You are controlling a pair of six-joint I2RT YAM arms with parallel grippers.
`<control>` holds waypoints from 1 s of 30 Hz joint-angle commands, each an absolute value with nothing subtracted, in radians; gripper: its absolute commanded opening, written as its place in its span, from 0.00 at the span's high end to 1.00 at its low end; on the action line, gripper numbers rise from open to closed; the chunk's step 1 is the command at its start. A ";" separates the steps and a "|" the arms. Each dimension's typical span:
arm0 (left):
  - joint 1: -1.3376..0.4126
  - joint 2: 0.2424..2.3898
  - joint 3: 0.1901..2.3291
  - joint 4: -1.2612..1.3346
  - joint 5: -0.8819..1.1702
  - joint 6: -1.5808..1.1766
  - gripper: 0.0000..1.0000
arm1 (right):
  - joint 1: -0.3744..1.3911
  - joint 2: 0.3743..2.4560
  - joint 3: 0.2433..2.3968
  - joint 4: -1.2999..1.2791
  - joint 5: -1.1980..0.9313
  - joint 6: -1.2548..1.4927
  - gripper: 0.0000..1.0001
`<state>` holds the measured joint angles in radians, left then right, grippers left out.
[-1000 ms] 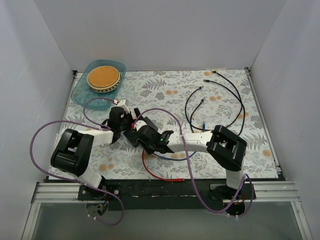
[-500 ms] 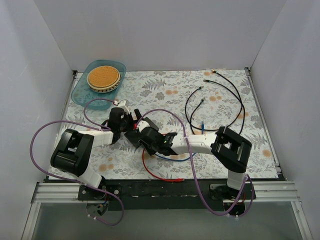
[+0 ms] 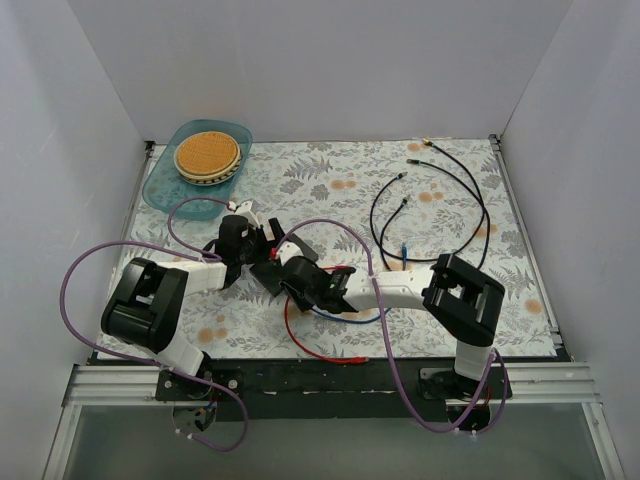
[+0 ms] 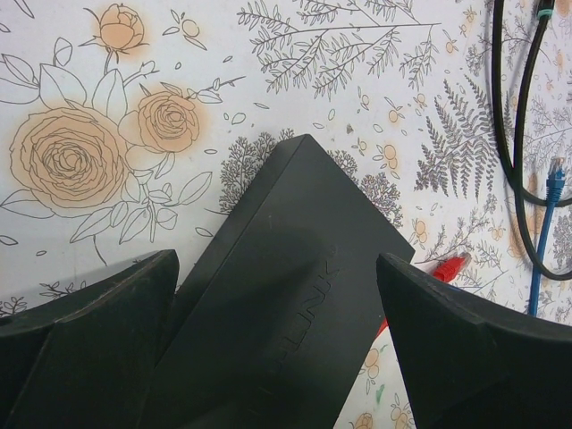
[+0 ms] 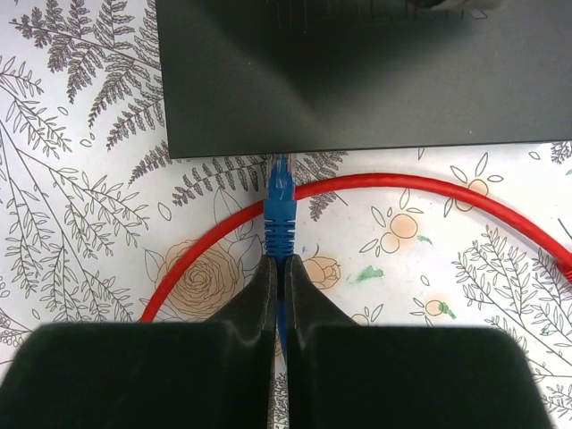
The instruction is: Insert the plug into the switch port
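The switch (image 4: 286, 313) is a flat matte black box lying on the floral mat, also seen in the top view (image 3: 268, 270). My left gripper (image 4: 277, 268) is open and straddles it, with the left finger (image 4: 89, 340) against its edge and the right finger (image 4: 474, 340) a little apart. My right gripper (image 5: 279, 264) is shut on the blue cable just behind the blue plug (image 5: 279, 219). The plug's tip meets the near side of the switch (image 5: 357, 80). Its sockets are hidden. Both grippers crowd together at the mat's middle left (image 3: 295, 280).
A red cable (image 5: 402, 183) loops under the blue plug, and its red plug (image 4: 447, 266) lies beside the switch. Black cables (image 3: 440, 200) lie at the back right with a loose blue plug (image 4: 554, 170). A teal tray (image 3: 165, 190) holding a wicker plate (image 3: 207, 153) stands back left.
My right arm has barely moved, still holding the blue plug up to the switch's side. The left arm has stayed over the switch.
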<state>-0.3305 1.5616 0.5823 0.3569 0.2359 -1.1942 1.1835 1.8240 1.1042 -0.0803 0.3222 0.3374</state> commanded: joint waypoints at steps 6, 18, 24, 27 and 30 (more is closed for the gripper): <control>-0.337 1.552 0.558 0.284 0.262 -1.193 0.07 | 1.187 1.805 1.098 -0.011 0.406 0.356 0.99; -0.337 1.528 0.557 0.296 0.310 -1.196 0.06 | 1.187 1.881 1.164 -0.058 0.423 0.368 0.99; -0.337 1.503 0.548 0.295 0.321 -1.206 0.07 | 1.189 1.898 1.200 -0.090 0.433 0.376 0.99; -0.337 1.490 0.543 0.296 0.327 -1.206 0.07 | 1.187 1.896 1.201 -0.089 0.431 0.379 0.99; -0.337 1.491 0.541 0.304 0.347 -1.207 0.07 | 1.189 1.904 1.209 -0.077 0.426 0.368 0.99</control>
<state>-0.3279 1.5303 0.5602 0.3439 0.2554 -1.1896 1.1912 1.8809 1.1522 -0.1333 0.3916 0.3531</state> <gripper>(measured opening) 0.935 0.037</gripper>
